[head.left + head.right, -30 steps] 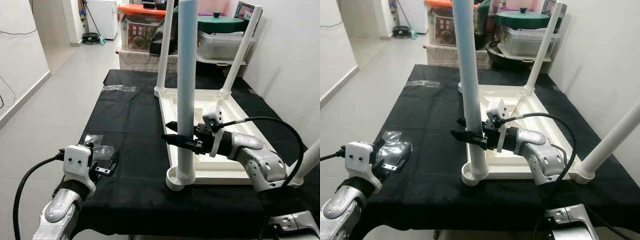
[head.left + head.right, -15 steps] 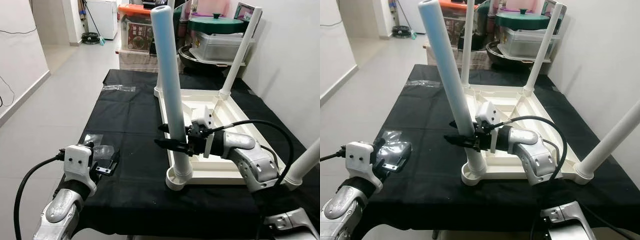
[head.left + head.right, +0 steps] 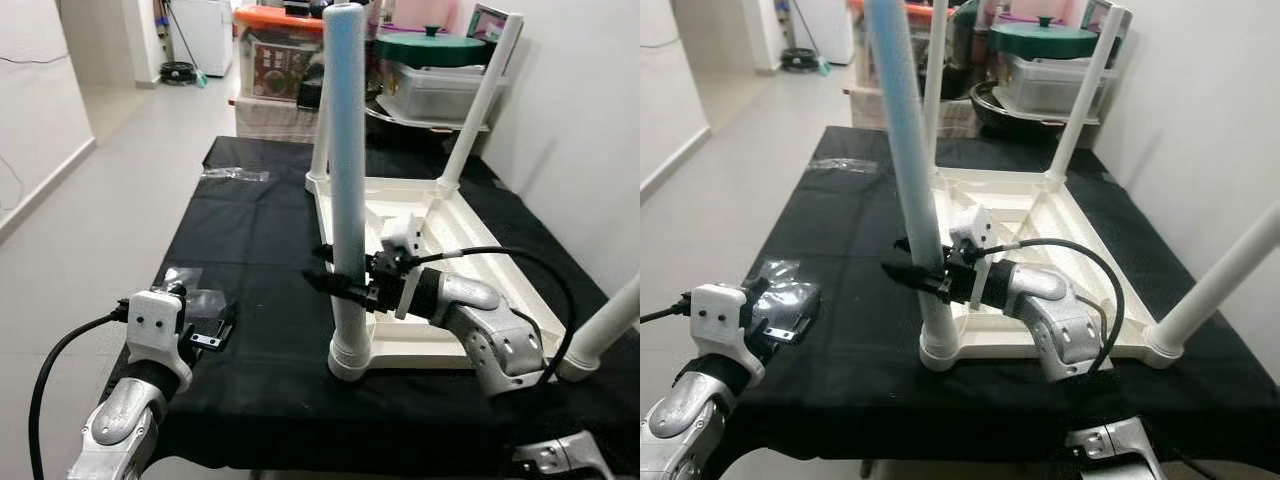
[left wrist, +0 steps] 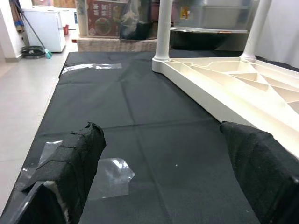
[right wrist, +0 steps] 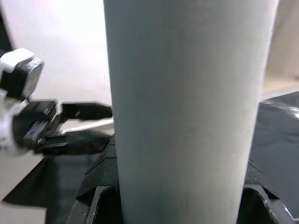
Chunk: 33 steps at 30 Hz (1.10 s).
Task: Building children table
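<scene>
Head stereo pair: both eye views look forward and down from above the near edge of the counter [image 3: 250, 250], sharing the upturned table [image 3: 440, 230] and both arms. Left wrist view: low, just above the cloth, looking along its fingers [image 4: 70, 168] toward the table's far legs. Right wrist view: pressed close against the leg [image 5: 187, 107], with the left arm behind.

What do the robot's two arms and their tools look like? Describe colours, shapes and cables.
Both arms are silver metal with rounded segments. A white boxy wrist block and thick black cable lead to each: the left tool and right tool, both with long black fingers.
</scene>
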### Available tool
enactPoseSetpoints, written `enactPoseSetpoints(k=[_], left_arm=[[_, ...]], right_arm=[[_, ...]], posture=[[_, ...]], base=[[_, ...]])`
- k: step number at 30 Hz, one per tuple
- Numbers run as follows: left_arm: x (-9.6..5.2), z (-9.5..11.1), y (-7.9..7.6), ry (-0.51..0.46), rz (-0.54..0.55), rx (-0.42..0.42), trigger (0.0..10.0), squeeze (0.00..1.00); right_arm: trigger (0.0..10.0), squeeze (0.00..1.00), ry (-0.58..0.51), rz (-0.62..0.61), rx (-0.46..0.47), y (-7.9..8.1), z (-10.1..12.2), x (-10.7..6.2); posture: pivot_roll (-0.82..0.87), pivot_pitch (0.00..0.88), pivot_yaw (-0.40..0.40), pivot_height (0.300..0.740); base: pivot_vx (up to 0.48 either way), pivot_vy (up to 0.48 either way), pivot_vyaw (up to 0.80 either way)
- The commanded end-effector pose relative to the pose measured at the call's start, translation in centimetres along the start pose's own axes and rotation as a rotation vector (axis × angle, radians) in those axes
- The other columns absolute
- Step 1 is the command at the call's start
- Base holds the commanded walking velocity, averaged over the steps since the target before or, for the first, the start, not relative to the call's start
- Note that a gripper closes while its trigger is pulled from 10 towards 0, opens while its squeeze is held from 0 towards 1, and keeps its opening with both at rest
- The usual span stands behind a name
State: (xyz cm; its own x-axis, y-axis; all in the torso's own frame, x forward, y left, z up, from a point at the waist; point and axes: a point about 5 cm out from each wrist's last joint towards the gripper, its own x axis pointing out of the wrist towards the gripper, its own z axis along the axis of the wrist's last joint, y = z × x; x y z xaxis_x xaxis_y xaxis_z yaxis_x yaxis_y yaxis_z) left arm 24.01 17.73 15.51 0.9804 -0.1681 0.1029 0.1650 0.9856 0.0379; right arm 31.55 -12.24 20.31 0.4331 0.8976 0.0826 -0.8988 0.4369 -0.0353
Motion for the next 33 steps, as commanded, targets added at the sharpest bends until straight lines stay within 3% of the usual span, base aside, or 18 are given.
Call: enactPoseSetpoints(k=[1,12,20,26,33], left_arm=[[-0.1,-0.3,0.0,0.008,0.006,-0.006,10.0,0.00],[0.4,-0.2,0.3,0.004,0.001,0.000,10.0,0.00],[0.3,-0.4,0.3,0.009,0.003,-0.002,10.0,0.00],[0.6,-0.4,0.3,0.010,0.000,-0.007,10.0,0.00],[0.6,-0.5,0.5,0.012,0.008,-0.011,10.0,0.00]], right_arm=[[10.0,0.05,0.031,-0.010,0.068,0.7,-1.8,-0.1],[10.0,0.04,0.010,-0.058,0.117,2.0,-3.1,0.2],[10.0,0.03,-0.023,-0.129,0.142,2.8,-3.9,-0.8],[10.0,0.03,-0.024,-0.098,0.163,3.6,-4.2,-0.8],[10.0,0.03,0.009,0.042,0.146,4.1,-4.0,-0.7]], posture=[[0.04,0.000,-0.099,0.740],[0.04,0.000,-0.093,0.740],[0.03,0.000,-0.079,0.740],[0.02,0.000,-0.074,0.740],[0.02,0.000,-0.080,0.740]], base=[[0.000,0.000,0.00],[0.000,0.000,0.00],[0.000,0.000,0.00],[0.000,0.000,0.00],[0.000,0.000,0.00]])
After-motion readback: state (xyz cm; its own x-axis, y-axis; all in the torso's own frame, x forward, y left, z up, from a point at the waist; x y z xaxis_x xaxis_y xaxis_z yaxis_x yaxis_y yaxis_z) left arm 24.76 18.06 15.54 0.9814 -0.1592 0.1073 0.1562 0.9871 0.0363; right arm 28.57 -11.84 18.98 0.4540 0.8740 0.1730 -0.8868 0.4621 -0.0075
